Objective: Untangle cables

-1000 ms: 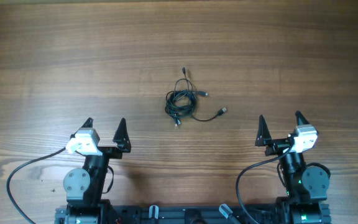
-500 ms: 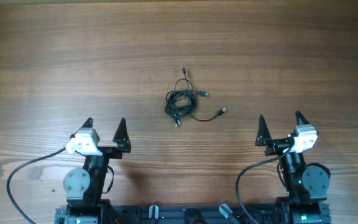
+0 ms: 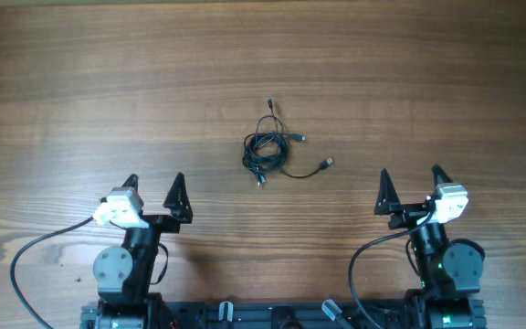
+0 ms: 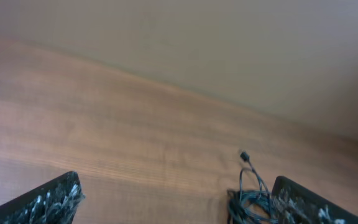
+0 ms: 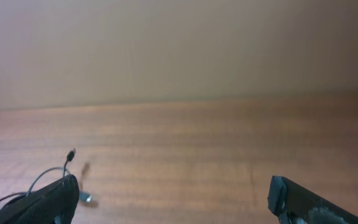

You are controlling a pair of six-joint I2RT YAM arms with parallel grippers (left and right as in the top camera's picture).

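The cables (image 3: 265, 152) lie as one small black bunch in the middle of the wooden table, with loose ends and small plugs trailing up and to the right. My left gripper (image 3: 153, 188) is open and empty, near the front edge, left of and below the bunch. My right gripper (image 3: 411, 184) is open and empty, right of and below it. In the left wrist view the cables (image 4: 251, 198) show by the right finger of the gripper (image 4: 179, 202). In the right wrist view a cable end (image 5: 69, 157) shows by the left finger of the gripper (image 5: 173, 199).
The wooden table (image 3: 80, 100) spreads to all sides of the bunch. Thicker black cables (image 3: 35, 249) wired to the arms run along the front edge by the arm bases.
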